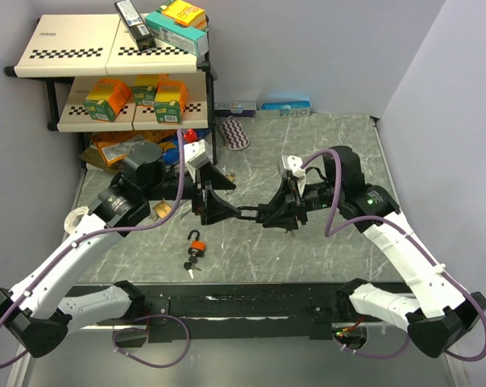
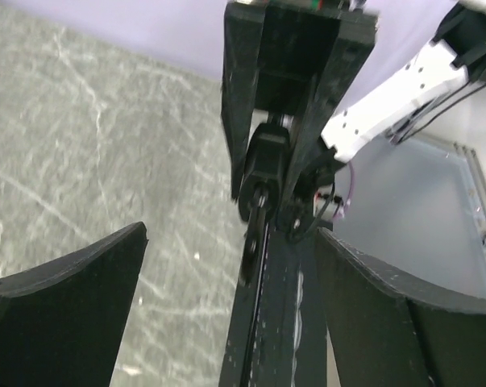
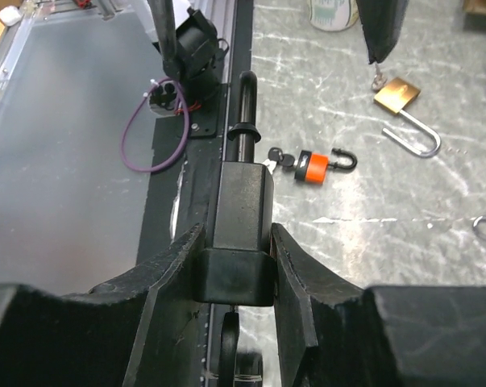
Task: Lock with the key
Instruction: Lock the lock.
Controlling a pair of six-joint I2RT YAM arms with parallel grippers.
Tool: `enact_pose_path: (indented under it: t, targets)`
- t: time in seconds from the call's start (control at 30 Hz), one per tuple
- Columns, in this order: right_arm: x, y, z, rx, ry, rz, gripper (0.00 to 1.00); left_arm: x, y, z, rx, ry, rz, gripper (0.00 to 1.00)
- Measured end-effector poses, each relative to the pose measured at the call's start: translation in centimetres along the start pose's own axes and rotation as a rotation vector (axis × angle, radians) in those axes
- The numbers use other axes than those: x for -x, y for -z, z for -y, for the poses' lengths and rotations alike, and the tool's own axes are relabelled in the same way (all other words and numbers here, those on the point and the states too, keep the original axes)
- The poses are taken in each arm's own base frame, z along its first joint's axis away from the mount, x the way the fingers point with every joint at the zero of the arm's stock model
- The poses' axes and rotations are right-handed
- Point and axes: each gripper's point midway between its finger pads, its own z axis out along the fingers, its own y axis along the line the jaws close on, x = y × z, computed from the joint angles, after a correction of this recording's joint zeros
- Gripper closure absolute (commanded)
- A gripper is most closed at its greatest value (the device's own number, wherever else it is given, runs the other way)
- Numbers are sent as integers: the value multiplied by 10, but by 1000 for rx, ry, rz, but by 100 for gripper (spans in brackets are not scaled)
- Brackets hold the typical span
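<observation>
1. A two-tier shelf (image 1: 65, 44) stands at the far left corner of the counter (image 1: 323, 145), with boxes on it.
2. A brass padlock (image 3: 396, 95) lies on the counter near the left arm, its silver shackle swung open.
3. The left hand (image 1: 222, 201) has its fingers spread wide and grips nothing. In its wrist view the black padlock's rod passes through the gap between them, and it is unclear whether either finger touches it.
4. An orange padlock (image 1: 197, 243) lies on the counter just in front of the two hands, with dark keys (image 1: 193, 262) at its body.
5. The black padlock (image 3: 243, 193) is held up off the counter between the two hands. It has a matte black, boxy body, and a long black rod with a collar around it points toward the left hand.
6. The right hand (image 1: 271, 214) is closed on the black padlock's body, with one finger pressed against each side.
</observation>
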Motion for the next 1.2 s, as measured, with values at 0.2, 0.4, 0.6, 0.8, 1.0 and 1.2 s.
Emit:
enact_pose_path:
  t: [0.2, 0.4, 0.6, 0.8, 1.0, 1.2]
  targets:
    - [-3, 0, -2, 2, -32, -9, 100, -20, 3, -1, -6, 16, -89, 21]
    - [-2, 0, -4, 5, -56, -7, 100, -37, -4, -7, -33, 48, -142, 24]
    - [-1, 0, -6, 17, -70, -1, 100, -45, -13, -7, -55, 50, -162, 36]
    - [0, 0, -7, 21, -73, 1, 100, -53, -21, 5, -111, 17, -186, 64]
    - [0, 0, -7, 23, -74, 1, 100, -58, -22, 12, -150, 11, -195, 76]
    - [-1, -2, -6, 32, -80, 0, 100, -58, -22, 15, -169, 7, -197, 71]
